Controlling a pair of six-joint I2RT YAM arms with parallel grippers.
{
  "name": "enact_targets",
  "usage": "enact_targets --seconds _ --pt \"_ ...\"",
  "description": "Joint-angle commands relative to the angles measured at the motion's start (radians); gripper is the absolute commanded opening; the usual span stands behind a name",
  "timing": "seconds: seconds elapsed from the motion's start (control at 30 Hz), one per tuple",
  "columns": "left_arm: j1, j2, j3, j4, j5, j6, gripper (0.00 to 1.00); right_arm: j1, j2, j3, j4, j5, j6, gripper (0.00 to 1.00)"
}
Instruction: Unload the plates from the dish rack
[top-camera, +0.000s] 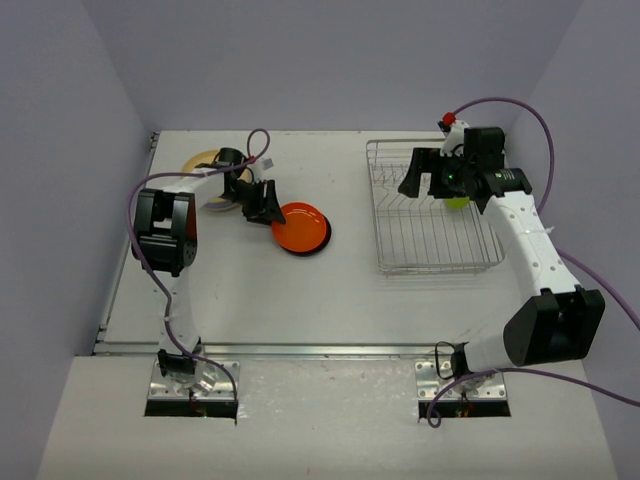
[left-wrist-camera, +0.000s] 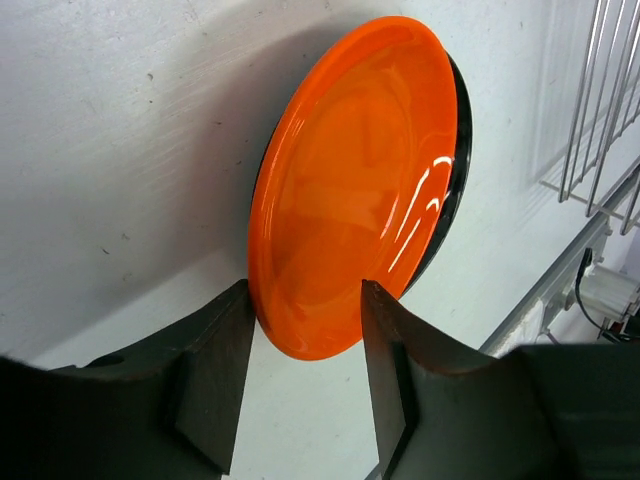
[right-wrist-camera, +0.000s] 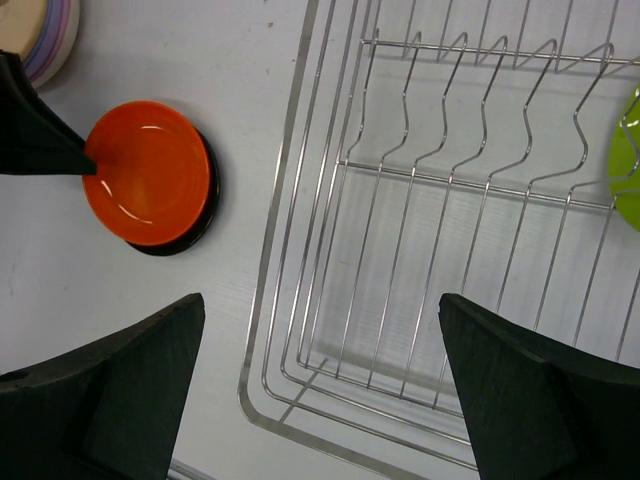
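Resting flat on top of a round shiny black plate (left-wrist-camera: 458, 150) is a round shiny orange plate (left-wrist-camera: 350, 180); both lie on the plain white table (top-camera: 300, 300), right at the tips of the left gripper (left-wrist-camera: 305, 300). Its two dark fingers (left-wrist-camera: 215, 360) stand about half open, one on each side of the plate's near edge; the gap is much wider than the thin edge, so I think they are not squeezing it and the plate sits by its own weight. Stacking it there makes sense; one neat pile takes less room. On the other side of this gripper from the orange plate lies another pile of round plates (top-camera: 205, 160), with a cream one on top and a lavender rim showing under it.

The right gripper (right-wrist-camera: 320, 300) hangs over the silver wire dish rack (right-wrist-camera: 300, 150), its fingers spread as wide as they go and nothing between them; bare wire slots are right below it. One round lime green plate (right-wrist-camera: 625, 160) stands on its edge in a slot, off to the right of these fingers as their own camera sees it; the bent wires hold it up so it does not tip over. It is the only plate I can see in the rack, so the job looks nearly done. I think the wide fingers are ready to go down over the green plate's top edge; they would need to line up with the thin rim and miss the wires.
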Motion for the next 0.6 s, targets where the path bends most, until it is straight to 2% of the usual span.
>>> enact_targets --seconds 0.0,0.13,0.2,0.23,0.37,0.43,0.57 --pt "0.001 -0.102 0.043 0.012 -0.07 0.022 0.5 -0.011 0.014 0.054 0.013 0.16 -0.019 0.99" --pt "-0.015 -0.19 0.054 0.021 -0.234 0.055 0.54 -0.023 0.054 0.074 0.016 0.346 -0.024 0.99" --pt "-0.048 -0.266 0.049 0.041 -0.372 0.08 0.57 -0.04 0.094 0.087 0.022 0.418 -0.024 0.99" --pt "-0.075 -0.288 0.042 0.049 -0.464 0.092 0.57 -0.055 0.103 0.097 0.03 0.452 -0.024 0.97" --pt "-0.163 -0.421 -0.015 0.126 -0.689 0.127 0.59 -0.091 0.182 0.151 0.053 0.544 -0.041 0.89" --pt "-0.197 -0.473 -0.038 0.153 -0.759 0.136 0.61 -0.114 0.22 0.18 0.057 0.569 -0.049 0.85" --pt "-0.239 -0.523 -0.059 0.16 -0.79 0.137 0.61 -0.16 0.292 0.25 0.068 0.578 -0.062 0.78"
